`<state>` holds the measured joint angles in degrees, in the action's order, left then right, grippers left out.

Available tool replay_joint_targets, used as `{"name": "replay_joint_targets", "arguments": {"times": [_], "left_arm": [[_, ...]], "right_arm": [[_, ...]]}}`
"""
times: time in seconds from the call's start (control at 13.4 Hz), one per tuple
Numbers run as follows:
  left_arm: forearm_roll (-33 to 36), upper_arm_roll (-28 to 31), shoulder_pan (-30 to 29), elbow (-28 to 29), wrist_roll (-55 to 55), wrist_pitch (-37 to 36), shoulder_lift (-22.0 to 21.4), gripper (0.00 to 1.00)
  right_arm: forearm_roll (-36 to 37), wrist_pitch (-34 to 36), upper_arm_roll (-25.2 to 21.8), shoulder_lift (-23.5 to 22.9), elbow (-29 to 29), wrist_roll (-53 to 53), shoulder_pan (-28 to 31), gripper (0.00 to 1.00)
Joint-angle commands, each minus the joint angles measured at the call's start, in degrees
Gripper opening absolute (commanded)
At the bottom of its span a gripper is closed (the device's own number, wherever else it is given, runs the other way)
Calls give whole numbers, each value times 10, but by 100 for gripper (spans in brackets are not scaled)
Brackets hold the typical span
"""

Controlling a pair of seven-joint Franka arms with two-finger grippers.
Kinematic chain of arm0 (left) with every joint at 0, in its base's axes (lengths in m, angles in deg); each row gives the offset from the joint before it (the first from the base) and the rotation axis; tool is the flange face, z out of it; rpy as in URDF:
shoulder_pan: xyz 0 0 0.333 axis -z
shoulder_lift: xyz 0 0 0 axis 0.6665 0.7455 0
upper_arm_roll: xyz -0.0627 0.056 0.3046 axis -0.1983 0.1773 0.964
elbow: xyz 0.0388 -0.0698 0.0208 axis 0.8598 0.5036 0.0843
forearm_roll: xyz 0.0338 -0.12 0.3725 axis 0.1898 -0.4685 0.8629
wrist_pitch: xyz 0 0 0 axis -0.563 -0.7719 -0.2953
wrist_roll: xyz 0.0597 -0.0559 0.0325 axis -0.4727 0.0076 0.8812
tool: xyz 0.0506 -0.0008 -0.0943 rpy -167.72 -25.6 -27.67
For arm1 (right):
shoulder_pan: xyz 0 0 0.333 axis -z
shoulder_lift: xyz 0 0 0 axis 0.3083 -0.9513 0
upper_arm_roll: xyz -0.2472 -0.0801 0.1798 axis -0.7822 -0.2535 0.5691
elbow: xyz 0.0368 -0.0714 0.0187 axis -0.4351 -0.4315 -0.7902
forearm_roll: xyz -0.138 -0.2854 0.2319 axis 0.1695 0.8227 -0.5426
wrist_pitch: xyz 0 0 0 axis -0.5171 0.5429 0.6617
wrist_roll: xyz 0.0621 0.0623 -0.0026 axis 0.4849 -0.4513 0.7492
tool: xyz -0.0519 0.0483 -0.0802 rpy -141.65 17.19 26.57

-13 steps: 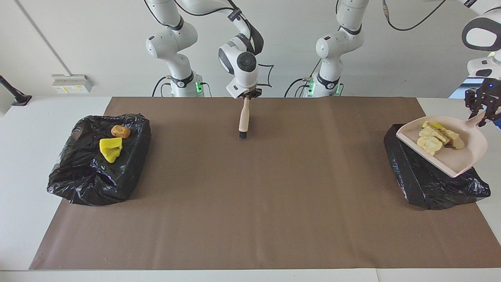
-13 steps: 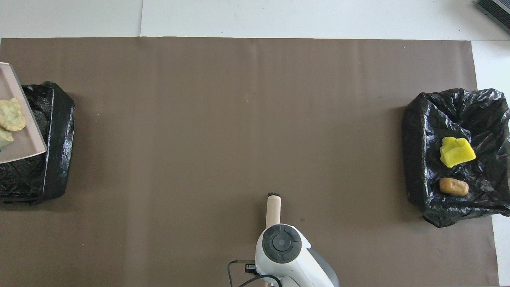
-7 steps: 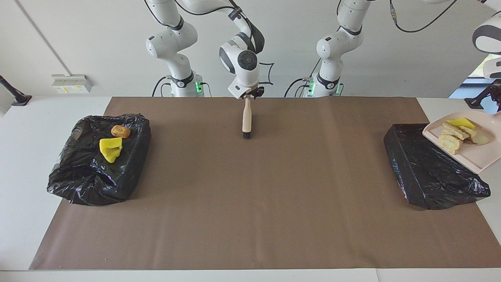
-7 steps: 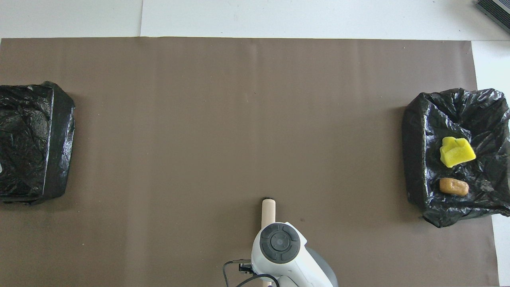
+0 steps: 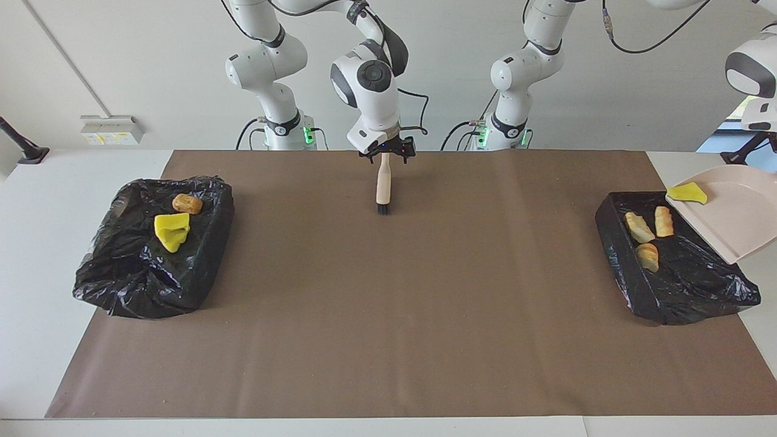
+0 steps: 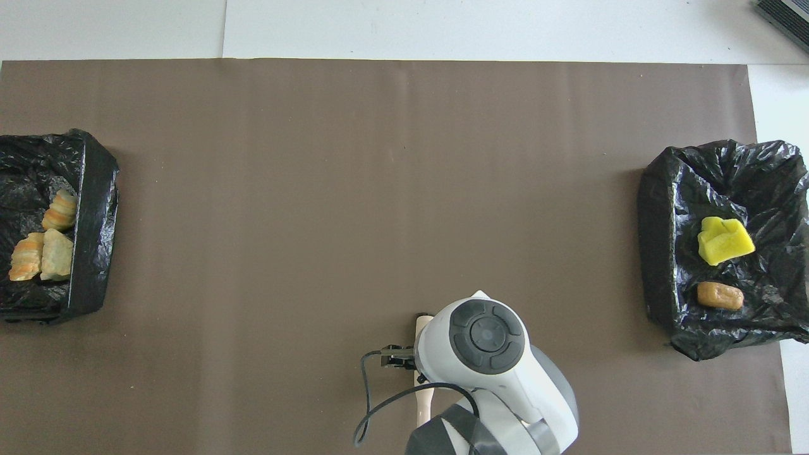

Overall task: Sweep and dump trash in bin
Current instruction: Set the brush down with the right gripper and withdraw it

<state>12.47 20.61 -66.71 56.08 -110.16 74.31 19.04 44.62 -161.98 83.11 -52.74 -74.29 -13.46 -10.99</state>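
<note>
The pale pink dustpan (image 5: 722, 212) hangs tilted over the black-lined bin (image 5: 686, 285) at the left arm's end. My left gripper (image 5: 748, 152) sits at the frame's edge above the dustpan, shut on it. One yellow piece of trash (image 5: 687, 193) clings to the pan's lip. Three tan and orange lumps (image 5: 646, 237) lie in that bin (image 6: 95, 208). My right gripper (image 5: 386, 155) is open in the air above the brush handle. The brush (image 5: 383, 188) lies on the brown mat, bristles pointing away from the robots.
A second black-lined bin (image 5: 139, 279) at the right arm's end holds a yellow sponge (image 5: 172, 230) and a brown lump (image 5: 187, 203). The brown mat (image 5: 388, 315) covers the table between the two bins.
The dustpan swung toward the table's end and tipped, and three lumps dropped into the bin. The right gripper opened and let go of the brush handle.
</note>
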Motion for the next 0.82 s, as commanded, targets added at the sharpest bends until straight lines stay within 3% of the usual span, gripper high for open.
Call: {"name": "replay_joint_targets", "arguments": {"times": [0.0,0.22,0.37,0.6,0.75], "left_arm": [[57,4,7,-1,32,3,-8,0],[97,3,21,-6,34,-16,-15,0],[134,1,38,-6,38,-30,-18,0],[128,-4,46,-15,60,-50,-24,0],[80,-6,66,-14,85,-78,-27,0]], "right_arm": [[43,-3,3,-12,43,35,49,100],[126,-1,3,-12,91,64,94,100],[130,28,2,-10,133,64,133,100],[130,127,2,-1,215,107,186,100],[130,179,-9,1,257,133,200,100]]}}
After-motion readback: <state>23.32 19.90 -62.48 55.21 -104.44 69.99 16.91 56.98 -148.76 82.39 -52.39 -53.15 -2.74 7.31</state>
